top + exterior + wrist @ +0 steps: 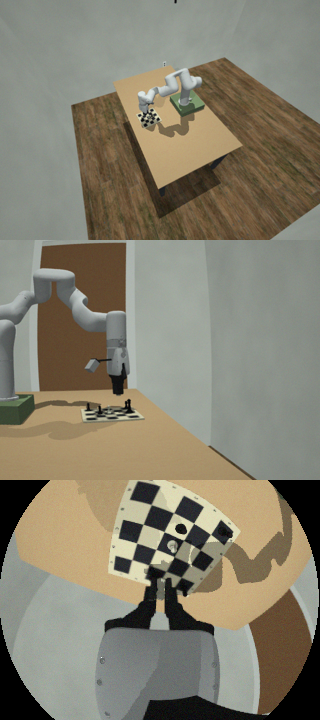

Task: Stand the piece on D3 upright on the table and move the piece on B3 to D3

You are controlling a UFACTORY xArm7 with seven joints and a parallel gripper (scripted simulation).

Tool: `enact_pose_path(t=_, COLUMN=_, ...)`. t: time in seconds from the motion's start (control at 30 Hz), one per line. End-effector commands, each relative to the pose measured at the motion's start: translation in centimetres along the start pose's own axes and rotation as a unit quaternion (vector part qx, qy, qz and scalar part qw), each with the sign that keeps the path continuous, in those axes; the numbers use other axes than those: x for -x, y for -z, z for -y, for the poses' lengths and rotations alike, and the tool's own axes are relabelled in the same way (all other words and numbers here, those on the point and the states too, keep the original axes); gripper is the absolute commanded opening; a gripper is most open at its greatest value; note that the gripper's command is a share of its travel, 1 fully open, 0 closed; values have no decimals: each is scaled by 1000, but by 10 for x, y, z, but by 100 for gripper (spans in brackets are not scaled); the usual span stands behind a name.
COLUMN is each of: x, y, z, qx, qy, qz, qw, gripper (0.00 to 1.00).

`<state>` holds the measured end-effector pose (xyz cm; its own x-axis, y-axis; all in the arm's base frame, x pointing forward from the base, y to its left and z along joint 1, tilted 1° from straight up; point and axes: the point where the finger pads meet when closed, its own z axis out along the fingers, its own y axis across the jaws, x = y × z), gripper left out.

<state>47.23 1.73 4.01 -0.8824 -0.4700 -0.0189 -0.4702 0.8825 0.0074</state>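
A small chessboard (pixel 143 125) (pixel 113 420) (pixel 127 514) lies near the table's far edge. My gripper (pixel 118 392) (pixel 144 111) (pixel 161 585) hangs a little above the board and is shut on a small chess piece (pixel 118 394). The dark fingers hide most of the piece; only its pale lower end shows. On the board stand a white pawn (pixel 109 409) (pixel 174 546), two black pawns (pixel 88 406) (pixel 99 409) on the left, and a tall black piece (pixel 128 406) with a smaller black one (pixel 125 404) on the right.
The arm's green base block (pixel 187 104) (pixel 15 409) stands on the tan table (pixel 186 144) (pixel 155 446) beside the board. A grey wall is close behind the table's right edge. The wrist camera box (pixel 92 365) sticks out to the gripper's left.
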Motion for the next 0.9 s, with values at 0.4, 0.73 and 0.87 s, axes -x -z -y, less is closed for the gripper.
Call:
enact_pose_path(t=0.4, x=0, y=32, z=-1, qx=-1, qy=0, qz=0, qw=1000, gripper=0)
enact_pose_path(t=0.73, x=1, y=31, z=-70, qx=-4, qy=76, qz=2, qw=997, gripper=0)
enact_pose_path(t=0.87, x=-6, y=29, z=-114, qx=-4, qy=126, qz=2, qw=992, gripper=0)
